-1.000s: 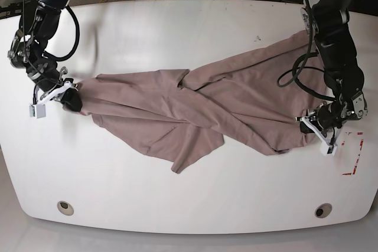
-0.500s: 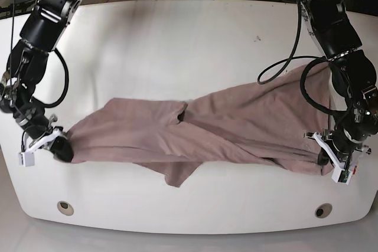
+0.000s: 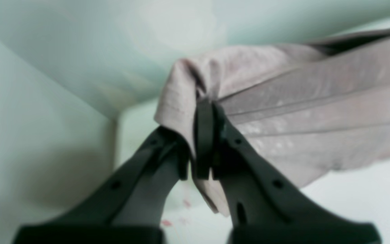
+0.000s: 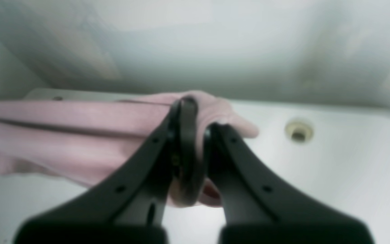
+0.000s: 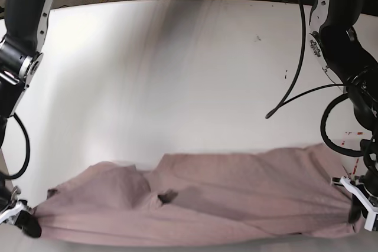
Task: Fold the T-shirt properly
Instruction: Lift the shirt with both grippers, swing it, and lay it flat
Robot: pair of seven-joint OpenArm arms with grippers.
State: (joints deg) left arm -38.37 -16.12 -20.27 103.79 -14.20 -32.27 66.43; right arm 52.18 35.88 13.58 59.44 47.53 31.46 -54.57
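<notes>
The mauve-brown T-shirt point(image 5: 236, 196) hangs stretched in a wide band along the near edge of the white table point(image 5: 189, 75), creased in the middle. My left gripper point(image 5: 356, 212) at the base view's right is shut on one end. In the left wrist view the left gripper point(image 3: 198, 142) pinches a bunched fold of the T-shirt point(image 3: 300, 112). My right gripper point(image 5: 28, 226) at the base view's far left is shut on the other end. The right wrist view shows the right gripper point(image 4: 195, 135) clamped on the T-shirt point(image 4: 63, 125).
A black cable point(image 5: 295, 95) loops off the left arm above the table's right side. Red marks point(image 5: 353, 172) sit near the right edge. A round hole point(image 4: 298, 130) in the tabletop lies just beyond the right gripper.
Both grippers have pulled the T-shirt from mid-table toward the near edge and moved apart. The cloth now spans nearly the full width between them.
</notes>
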